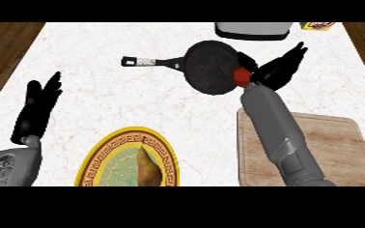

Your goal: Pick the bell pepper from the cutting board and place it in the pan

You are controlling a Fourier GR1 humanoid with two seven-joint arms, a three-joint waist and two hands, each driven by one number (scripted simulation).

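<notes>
The red bell pepper (242, 76) shows as a small patch at the right rim of the black pan (209, 67), whose handle points left. My right hand (276, 69) is over it, palm against the pepper, fingers stretched toward the upper right and thumb over the pan's edge. Most of the pepper is hidden by the hand, and I cannot tell whether it rests in the pan. The wooden cutting board (335, 145) lies at the lower right, partly under my right forearm, with nothing visible on it. My left hand (37, 108) rests open at the left edge, fingers up.
A yellow-rimmed patterned plate (100, 157) with a brown food item (147, 168) sits at the lower middle. A white and grey appliance (253, 29) stands at the back, with a yellow packet (318, 25) to its right. The wooden floor shows past the counter's left edge.
</notes>
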